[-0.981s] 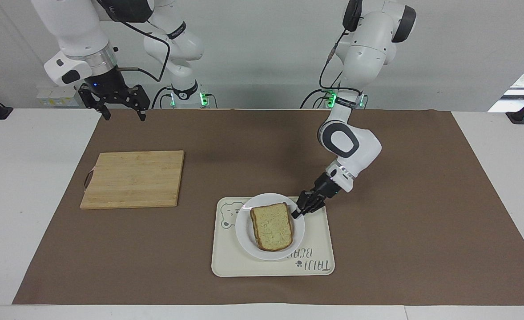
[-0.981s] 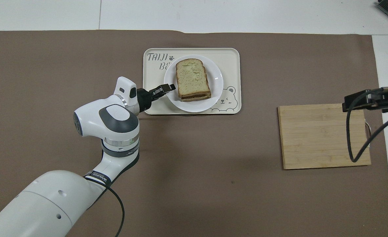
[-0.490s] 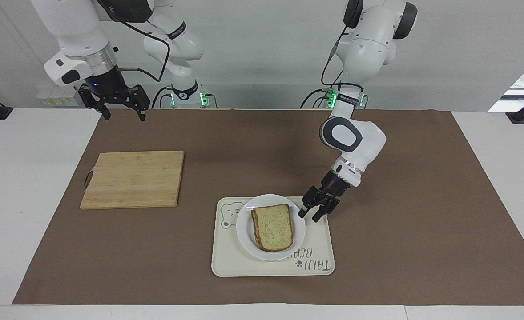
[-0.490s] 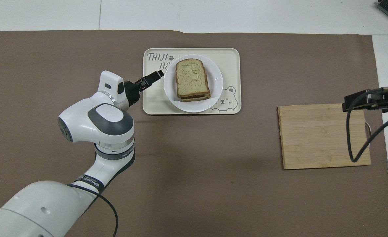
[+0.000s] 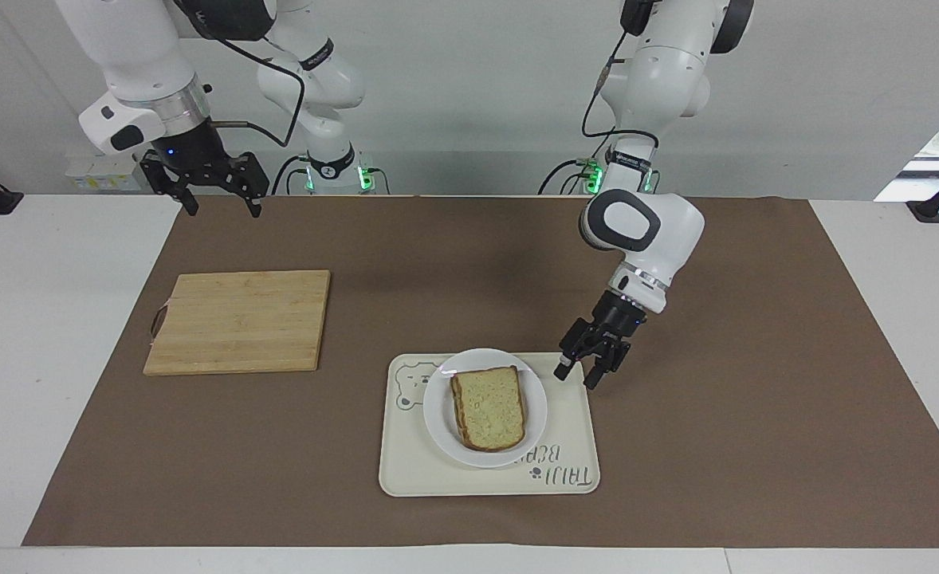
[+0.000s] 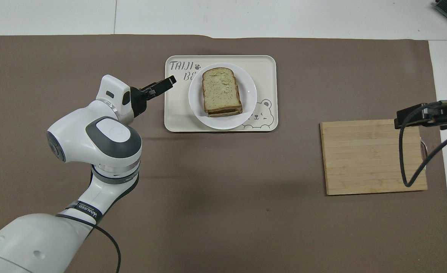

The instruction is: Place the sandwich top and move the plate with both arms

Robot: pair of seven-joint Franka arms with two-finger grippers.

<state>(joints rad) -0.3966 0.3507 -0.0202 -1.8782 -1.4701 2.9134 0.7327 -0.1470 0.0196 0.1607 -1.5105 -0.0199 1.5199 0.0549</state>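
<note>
The sandwich top (image 5: pixel 489 406) (image 6: pixel 221 91), a pale speckled slice with a brown crust, lies on a stacked sandwich on the small round white plate (image 5: pixel 440 414) (image 6: pixel 249 108). My left gripper (image 5: pixel 577 379) (image 6: pixel 166 80) is open and empty. It hangs a little above the tray's edge toward the left arm's end, apart from the plate. My right gripper (image 5: pixel 223 210) is open and empty, held high near the robots' edge of the brown mat; that arm waits.
The plate sits on a cream rectangular tray (image 5: pixel 573 454) (image 6: pixel 265 68) with a bear drawing. A wooden cutting board (image 5: pixel 238 320) (image 6: pixel 373 157) lies toward the right arm's end. A brown mat (image 5: pixel 756 399) covers the table.
My left gripper has drawn back from the plate's rim toward the left arm's end, risen a little, and its fingers have spread. The right arm has not moved.
</note>
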